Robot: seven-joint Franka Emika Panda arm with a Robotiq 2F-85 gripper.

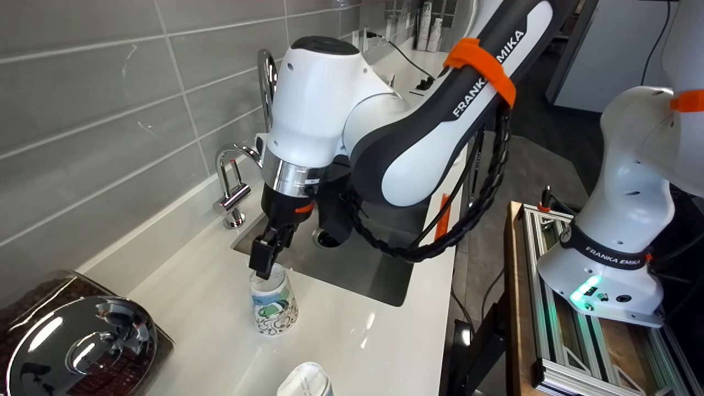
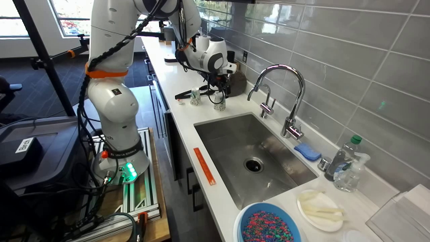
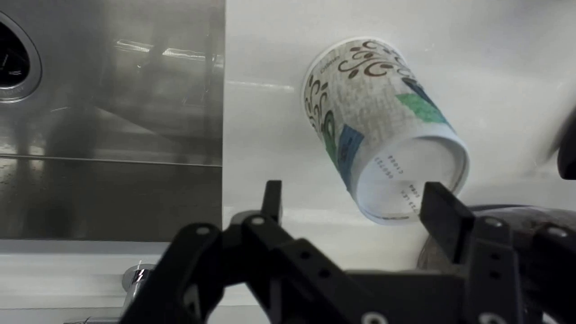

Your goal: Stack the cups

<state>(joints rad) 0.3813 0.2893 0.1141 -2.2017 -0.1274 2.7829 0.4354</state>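
The near cup, white with a green, blue and brown print, stands upside down on the counter beside the sink. It shows in both exterior views (image 1: pixel 275 308) (image 2: pixel 219 105) and in the wrist view (image 3: pixel 369 103). The other cup (image 1: pixel 306 381) stands farther from the sink, its top whitish; in an exterior view (image 2: pixel 195 98) it too shows a print low down. It is out of the wrist view. My gripper (image 3: pixel 355 202) is open and empty. Its fingers are above the near cup and offset to one side; the right finger overlaps the cup's base in the wrist view. Contact cannot be told.
The metal sink (image 2: pixel 231 195) with two chrome faucets (image 2: pixel 295 97) (image 1: pixel 234 203) lies beside the cups. A shiny dark-lidded container (image 1: pixel 82 352) stands near the wall. A black object (image 2: pixel 188 94) lies near the other cup. An orange strip (image 2: pixel 204 166) lies along the sink edge.
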